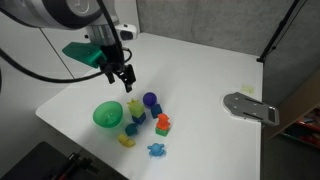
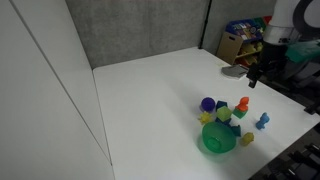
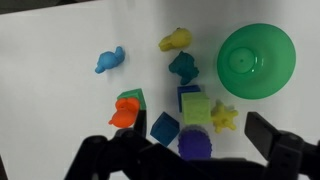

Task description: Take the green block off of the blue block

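The green block point(image 3: 197, 109), a pale lime cube, is seen stacked on the blue block point(image 3: 187, 91), of which only a dark edge shows in the wrist view. A purple ball point(image 3: 195, 143), a yellow star point(image 3: 222, 118) and a teal piece point(image 3: 183, 67) are crowded just beside it. A glossy round green bowl point(image 3: 257, 60) is set near on the smooth white table point(image 3: 60, 100). The jaws are held wide apart, empty, clear of the toys.

The gripper point(image 2: 255, 80) hangs above the white table point(image 2: 150, 90) at the right of the frame, clear of the toys. At lower right, a green bowl point(image 2: 218, 141) sits just beside a tight cluster: purple ball point(image 2: 208, 104), green block point(image 2: 224, 113), orange piece point(image 2: 242, 104). Contacts within the cluster cannot be resolved.
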